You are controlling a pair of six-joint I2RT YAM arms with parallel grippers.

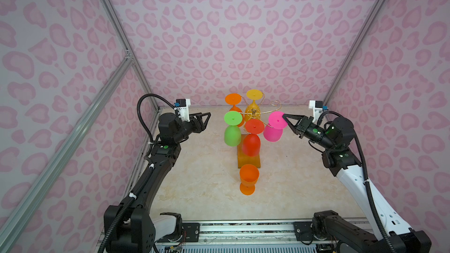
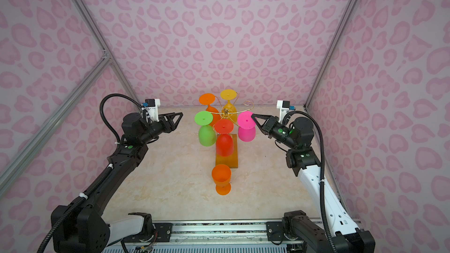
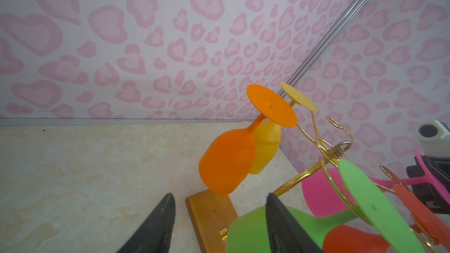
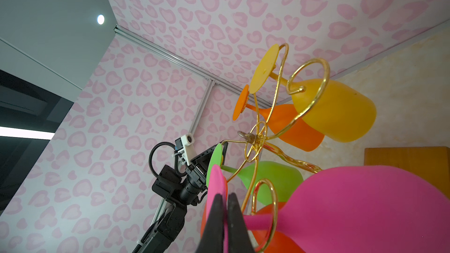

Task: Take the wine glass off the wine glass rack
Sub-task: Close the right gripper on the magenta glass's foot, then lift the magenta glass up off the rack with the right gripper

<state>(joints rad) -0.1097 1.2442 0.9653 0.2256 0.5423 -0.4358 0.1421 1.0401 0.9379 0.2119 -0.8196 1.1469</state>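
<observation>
Where the pale marbled surface [image 1: 194, 186] lies nearest, an upright orange plastic goblet [image 1: 248, 178] stands just before the amber base of the gold wire wine glass rack [image 1: 248, 161]. Mid-field, left end effector [image 1: 209, 115]: spread, empty. Opposite, right end effector [image 1: 283, 116]: pinching the foot rim of the inverted pink plastic wine glass [image 1: 272, 134], hung at the rack's right. Step: extraction. Next, likely: draw the stem outward, clear of the curl. Red plastic glass [image 1: 251, 144] hangs just beside; open room rightward.
</observation>
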